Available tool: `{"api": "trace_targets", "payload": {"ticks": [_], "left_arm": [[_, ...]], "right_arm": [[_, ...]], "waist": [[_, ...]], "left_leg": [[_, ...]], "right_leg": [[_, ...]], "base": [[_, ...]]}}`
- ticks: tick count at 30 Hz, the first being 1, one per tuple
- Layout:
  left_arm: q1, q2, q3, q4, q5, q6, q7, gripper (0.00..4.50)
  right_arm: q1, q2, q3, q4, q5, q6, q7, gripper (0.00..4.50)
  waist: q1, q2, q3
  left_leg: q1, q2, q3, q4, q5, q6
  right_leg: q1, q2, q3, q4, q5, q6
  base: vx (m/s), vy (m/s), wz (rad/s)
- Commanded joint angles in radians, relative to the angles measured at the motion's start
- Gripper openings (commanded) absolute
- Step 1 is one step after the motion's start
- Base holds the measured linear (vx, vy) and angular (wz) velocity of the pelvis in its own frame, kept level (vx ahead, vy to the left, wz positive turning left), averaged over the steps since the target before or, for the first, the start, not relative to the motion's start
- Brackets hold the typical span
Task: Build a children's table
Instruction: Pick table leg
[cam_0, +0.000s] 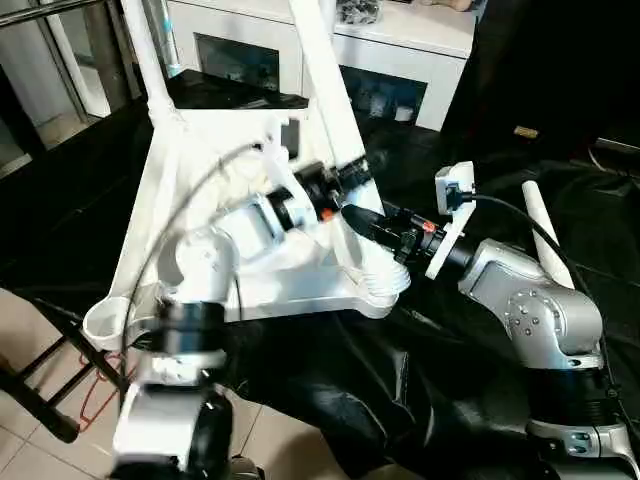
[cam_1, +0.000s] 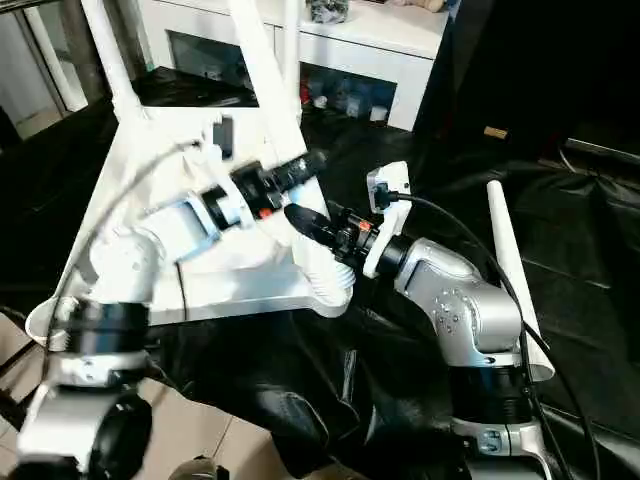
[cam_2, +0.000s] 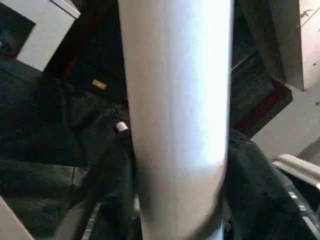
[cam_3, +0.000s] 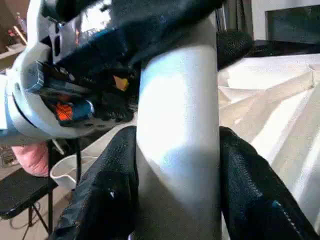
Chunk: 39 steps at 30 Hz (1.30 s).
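Tabletop (cam_0: 215, 215) upside down on black sheeting (cam_0: 420, 390), ribbed underside up, tilted so the far edge sits higher. Three legs standing up from it: one at the far left corner (cam_0: 148, 60), one (cam_0: 322, 70) at the far right corner, one rising from the near right corner socket (cam_0: 378, 280) and leaning slightly away. Another leg (cam_0: 545, 235) lying loose on the sheeting, out past the right forearm. Near left corner socket (cam_0: 108, 322) open and unfilled.

Left arm reaching forward across the tabletop, forearm angled up and to the right, wrist bent so the left gripper (cam_0: 340, 178) meets the near right leg from the left, above the socket. In the left wrist view, tube between the two dark fingers (cam_2: 112, 200) (whether pressing it yet or only bracketing it, cannot tell).

Right arm bent at the elbow, forearm running up and left from the lower right, right gripper (cam_0: 362, 222) pointing at that leg just above the socket, below the left gripper. In the right wrist view, black fingers (cam_3: 107, 192) clamped against both sides of the tube, left gripper crossing just above them.

White cabinet (cam_0: 400, 40) behind.
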Motion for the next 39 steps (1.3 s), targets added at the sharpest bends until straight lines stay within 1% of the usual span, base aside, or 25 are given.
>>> {"api": "trace_targets", "payload": {"ticks": [1,2,3,4,7,8,9,10,11,13,15,16,18,19,20,21,22,23,24,25,27,31,34,39], "left_arm": [[-0.029,0.015,-0.014,0.005,0.006,0.022,-0.014,2.07],[-0.034,0.025,-0.020,0.009,0.009,0.021,-0.025,1.99],[-0.039,0.034,-0.026,0.014,0.011,0.020,-0.036,1.97],[-0.044,0.045,-0.034,0.018,0.013,0.013,-0.059,1.95],[-0.059,0.078,-0.054,0.023,0.008,0.014,-0.129,1.90],[-0.059,0.079,-0.054,0.023,0.007,0.014,-0.132,1.89],[-0.063,0.086,-0.061,0.024,0.010,0.015,-0.145,1.89],[-0.064,0.087,-0.065,0.027,0.011,0.009,-0.158,1.88],[-0.065,0.091,-0.071,0.030,0.015,-0.002,-0.176,1.88],[-0.067,0.101,-0.086,0.032,0.022,-0.020,-0.211,1.88],[-0.068,0.123,-0.115,0.032,0.030,-0.041,-0.271,1.88],[-0.068,0.131,-0.125,0.030,0.032,-0.042,-0.290,1.88],[-0.064,0.146,-0.148,0.018,0.034,-0.047,-0.332,1.88],[-0.058,0.170,-0.180,-0.002,0.038,-0.047,-0.393,1.88],[-0.057,0.180,-0.194,-0.010,0.041,-0.047,-0.419,1.88],[-0.057,0.187,-0.203,-0.015,0.042,-0.043,-0.436,1.88],[-0.057,0.190,-0.208,-0.017,0.042,-0.041,-0.445,1.88],[-0.057,0.190,-0.208,-0.017,0.042,-0.041,-0.445,1.88],[-0.060,0.199,-0.221,-0.015,0.048,-0.051,-0.470,1.88],[-0.063,0.204,-0.230,-0.011,0.053,-0.056,-0.486,1.88],[-0.067,0.211,-0.239,-0.006,0.056,-0.060,-0.505,1.88],[-0.069,0.224,-0.254,-0.008,0.053,-0.064,-0.541,1.88],[-0.070,0.224,-0.254,-0.007,0.055,-0.064,-0.552,1.88],[-0.073,0.223,-0.258,-0.002,0.056,-0.065,-0.565,1.88]], "right_arm": [[-0.028,-0.007,0.008,0.007,-0.009,-0.025,-0.013,1.86],[-0.032,-0.007,0.009,0.013,-0.008,-0.025,-0.012,1.86],[-0.035,-0.007,0.007,0.018,0.001,-0.015,-0.008,2.42],[-0.040,-0.008,0.006,0.021,0.009,-0.006,-0.002,2.56],[-0.056,-0.024,0.010,0.031,0.015,0.009,0.020,2.62],[-0.057,-0.025,0.010,0.032,0.014,0.008,0.020,2.81],[-0.063,-0.032,0.012,0.038,0.009,0.007,0.024,2.94],[-0.066,-0.036,0.012,0.042,0.009,0.007,0.027,3.03],[-0.069,-0.041,0.014,0.044,0.009,0.008,0.033,3.12],[-0.073,-0.052,0.020,0.049,0.008,0.009,0.041,3.37],[-0.084,-0.073,0.033,0.059,0.005,0.022,0.055,3.49],[-0.088,-0.081,0.036,0.063,0.008,0.032,0.063,3.50],[-0.095,-0.098,0.043,0.069,0.019,0.063,0.083,3.51],[-0.106,-0.127,0.057,0.074,0.034,0.114,0.118,3.51],[-0.111,-0.141,0.065,0.076,0.042,0.140,0.134,3.51],[-0.115,-0.154,0.076,0.077,0.044,0.151,0.153,3.51],[-0.117,-0.161,0.083,0.077,0.044,0.156,0.164,3.51],[-0.117,-0.161,0.083,0.077,0.044,0.156,0.164,3.51],[-0.121,-0.184,0.108,0.074,0.049,0.172,0.199,3.51],[-0.121,-0.196,0.123,0.068,0.052,0.181,0.219,3.51],[-0.120,-0.208,0.140,0.062,0.055,0.190,0.242,3.51],[-0.121,-0.227,0.170,0.055,0.063,0.217,0.276,3.51],[-0.116,-0.236,0.186,0.053,0.062,0.226,0.288,3.51],[-0.110,-0.244,0.203,0.053,0.052,0.221,0.298,3.51]], "waist": [[0.002,-0.009,-0.079],[0.002,-0.009,-0.079],[0.001,-0.009,-0.079],[0.002,-0.009,-0.079],[0.002,-0.008,-0.079],[0.002,-0.008,-0.079],[0.001,-0.007,-0.078],[0.002,-0.008,-0.079],[0.001,-0.004,-0.079],[0.003,-0.006,-0.080],[0.001,-0.005,-0.079],[0.001,-0.008,-0.080],[0.001,-0.007,-0.080],[0.001,-0.007,-0.079],[0.002,-0.006,-0.080],[0.002,-0.006,-0.081],[0.002,-0.006,-0.080],[0.002,-0.008,-0.081],[0.002,-0.009,-0.080],[0.003,-0.008,-0.080],[0.004,-0.011,-0.080],[0.005,-0.011,-0.081],[0.005,-0.010,-0.081],[0.005,-0.010,-0.081]], "left_leg": [[0.004,0.012,-0.001,-0.056,-0.100,-0.003],[0.004,0.012,-0.001,-0.056,-0.100,-0.003],[0.005,0.011,0.000,-0.057,-0.101,-0.002],[0.005,0.011,0.000,-0.057,-0.101,-0.002],[0.007,0.012,-0.001,-0.058,-0.102,-0.004],[0.007,0.013,0.000,-0.058,-0.102,-0.005],[0.006,0.013,0.000,-0.057,-0.100,-0.006],[0.007,0.013,0.000,-0.057,-0.099,-0.006],[0.007,0.013,0.001,-0.057,-0.101,-0.007],[0.006,0.013,0.000,-0.057,-0.101,-0.009],[0.007,0.013,0.000,-0.058,-0.102,-0.009],[0.006,0.013,-0.001,-0.058,-0.100,-0.010],[0.008,0.012,-0.001,-0.059,-0.101,-0.007],[0.007,0.014,0.001,-0.058,-0.102,-0.007],[0.008,0.013,0.000,-0.059,-0.097,-0.003],[0.007,0.014,0.000,-0.058,-0.094,-0.004],[0.008,0.015,0.000,-0.058,-0.094,-0.004],[0.007,0.015,0.001,-0.057,-0.093,-0.006],[0.005,0.014,0.001,-0.056,-0.094,-0.005],[0.006,0.014,0.001,-0.056,-0.094,-0.006],[0.006,0.014,0.002,-0.056,-0.096,-0.005],[0.007,0.015,0.001,-0.055,-0.094,-0.006],[0.006,0.015,0.001,-0.055,-0.096,-0.008],[0.005,0.015,0.001,-0.054,-0.094,-0.010]], "right_leg": [[0.062,-0.072,0.046,-0.077,-0.147,-0.113],[0.062,-0.072,0.046,-0.077,-0.147,-0.113],[0.062,-0.071,0.046,-0.077,-0.152,-0.114],[0.062,-0.071,0.047,-0.077,-0.151,-0.114],[0.061,-0.072,0.046,-0.076,-0.157,-0.113],[0.061,-0.072,0.047,-0.075,-0.152,-0.116],[0.062,-0.072,0.047,-0.074,-0.136,-0.122],[0.061,-0.072,0.047,-0.074,-0.134,-0.124],[0.061,-0.072,0.047,-0.075,-0.130,-0.127],[0.064,-0.072,0.048,-0.073,-0.124,-0.130],[0.064,-0.072,0.047,-0.074,-0.131,-0.126],[0.065,-0.072,0.047,-0.074,-0.130,-0.126],[0.065,-0.072,0.047,-0.073,-0.134,-0.130],[0.064,-0.072,0.048,-0.073,-0.131,-0.131],[0.066,-0.071,0.047,-0.071,-0.126,-0.135],[0.066,-0.072,0.048,-0.070,-0.113,-0.139],[0.065,-0.072,0.048,-0.069,-0.111,-0.141],[0.066,-0.073,0.048,-0.068,-0.104,-0.147],[0.067,-0.074,0.047,-0.069,-0.108,-0.149],[0.067,-0.074,0.047,-0.070,-0.112,-0.149],[0.065,-0.074,0.048,-0.070,-0.123,-0.145],[0.065,-0.074,0.048,-0.069,-0.126,-0.148],[0.065,-0.075,0.047,-0.069,-0.126,-0.152],[0.066,-0.074,0.047,-0.068,-0.115,-0.157]], "base": [[0.000,0.000,0.00],[0.000,0.000,0.00],[0.000,0.000,0.00],[0.000,0.000,0.00],[0.000,0.000,0.00],[0.000,0.000,0.00],[0.000,0.000,0.00],[0.000,0.000,0.00],[0.000,0.000,0.00],[0.000,0.000,0.00],[0.000,0.000,0.00],[0.000,0.000,0.00],[0.000,0.000,0.00],[0.000,0.000,0.00],[0.000,0.000,0.00],[0.000,0.000,0.00],[0.000,0.000,0.00],[0.000,0.000,0.00],[0.000,0.000,0.00],[0.000,0.000,0.00],[0.000,0.000,0.00],[0.000,0.000,0.00],[0.000,0.000,0.00],[0.000,0.000,0.00]]}}
